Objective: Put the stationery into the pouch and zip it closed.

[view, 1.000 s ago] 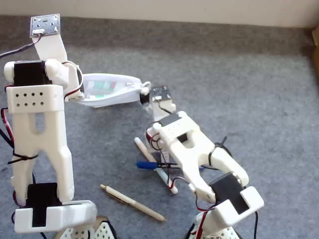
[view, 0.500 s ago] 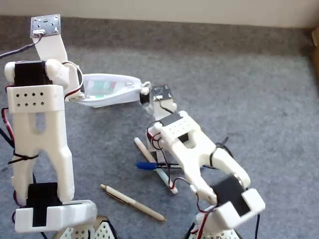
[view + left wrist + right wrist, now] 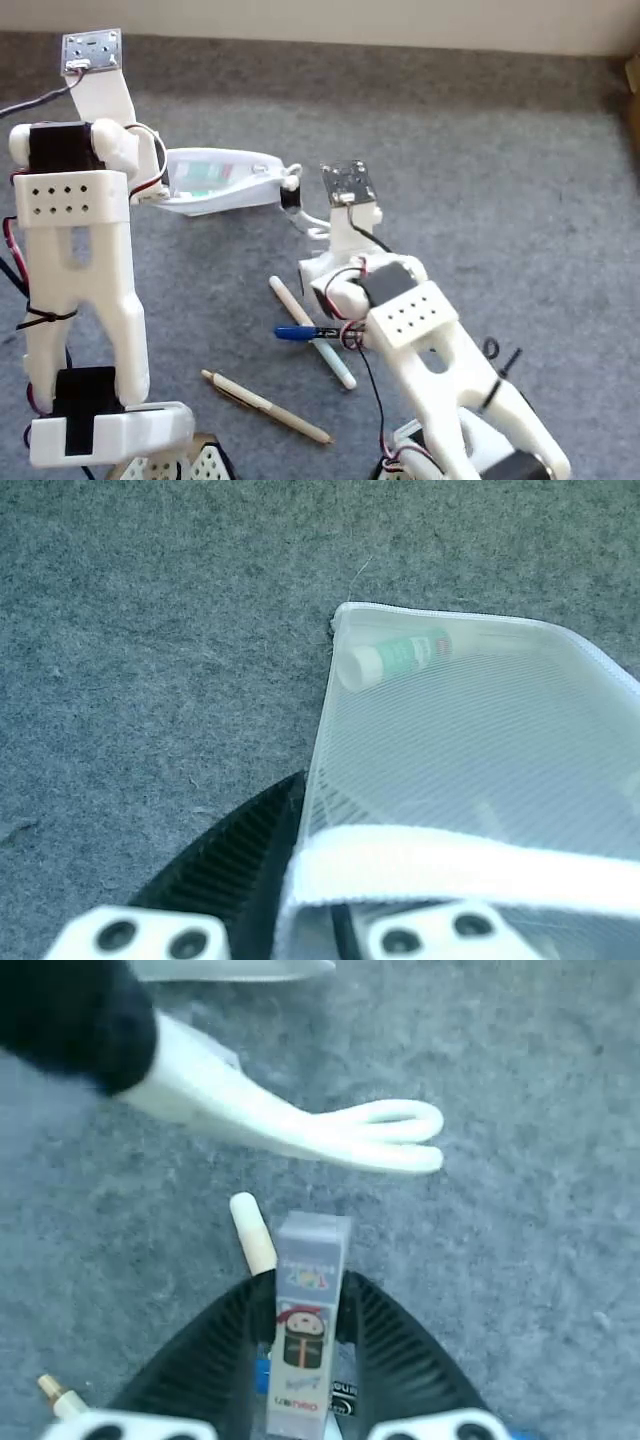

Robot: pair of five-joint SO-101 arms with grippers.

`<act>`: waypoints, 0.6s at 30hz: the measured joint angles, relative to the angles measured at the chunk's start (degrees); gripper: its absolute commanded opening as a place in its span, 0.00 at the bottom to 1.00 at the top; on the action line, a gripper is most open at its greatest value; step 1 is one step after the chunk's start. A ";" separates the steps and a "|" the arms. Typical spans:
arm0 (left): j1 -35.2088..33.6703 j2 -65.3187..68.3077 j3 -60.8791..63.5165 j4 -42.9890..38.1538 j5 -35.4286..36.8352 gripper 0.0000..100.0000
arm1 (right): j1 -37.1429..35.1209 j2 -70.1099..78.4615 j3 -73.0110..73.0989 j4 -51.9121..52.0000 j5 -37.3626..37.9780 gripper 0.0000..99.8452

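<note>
The little eraser (image 3: 305,1335) is pinched in the right tool (image 3: 303,1290), its long side running along the jaws, right by the far tip of the white pen (image 3: 300,312). What matters is the pouch (image 3: 215,180). It sits to the far left of that eraser, long axis running left-right, with its right end the one nearest the right arm. The left tool (image 3: 300,900) is clamped on its edge, and 1 green-labelled tube (image 3: 395,657) is already inside. My guess is the eraser has to travel far-left into the mouth, but I can't tell how wide it gapes. 3 pens are on the surface (image 3: 520,200) nearer in: the white one, a blue pen (image 3: 297,332) and a beige pen (image 3: 265,405).
</note>
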 measured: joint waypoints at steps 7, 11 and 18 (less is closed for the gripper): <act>0.00 0.00 0.00 0.00 0.00 0.01 | 0.00 -13.71 4.22 0.00 0.00 0.00; 0.00 0.00 0.00 0.00 0.00 0.01 | 0.00 -19.60 4.40 0.00 0.00 0.00; 0.00 0.00 0.00 0.00 0.00 0.01 | -4.92 -27.96 4.40 0.00 2.99 0.00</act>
